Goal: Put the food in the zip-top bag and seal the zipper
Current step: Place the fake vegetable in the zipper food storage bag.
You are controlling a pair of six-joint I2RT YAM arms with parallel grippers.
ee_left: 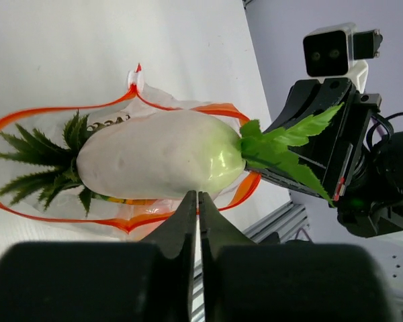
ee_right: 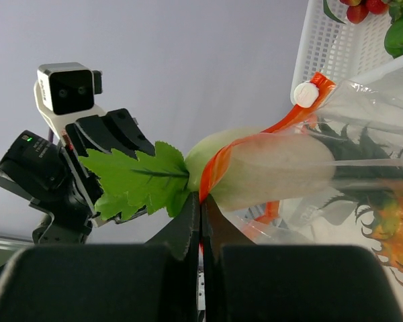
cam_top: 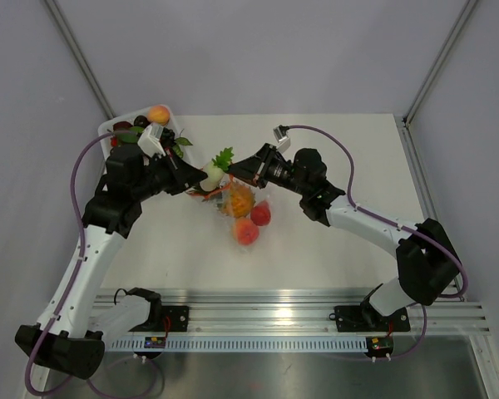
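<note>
The clear zip-top bag [cam_top: 233,218] lies mid-table with its open mouth held by my right gripper. Inside it are the orange pineapple [cam_top: 239,199], a red fruit [cam_top: 261,214] and a peach [cam_top: 246,232]. A white toy radish [ee_left: 161,157] lies across the mouth, ringed by the red zipper [ee_left: 27,121], its green leaves [ee_left: 289,144] sticking out. My left gripper [ee_left: 199,196] is nearly shut beside the radish. On one edge of the mouth my right gripper [ee_right: 200,201] is shut, the red zipper [ee_right: 218,168] running into its tips. The white slider [ee_right: 307,94] sits at the zipper's end.
A white basket [cam_top: 116,127] at the table's back left holds another peach [cam_top: 158,114], dark red fruits and leaves. In the right wrist view the basket [ee_right: 336,47] stands just behind the bag. An aluminium rail [cam_top: 283,312] runs along the near edge.
</note>
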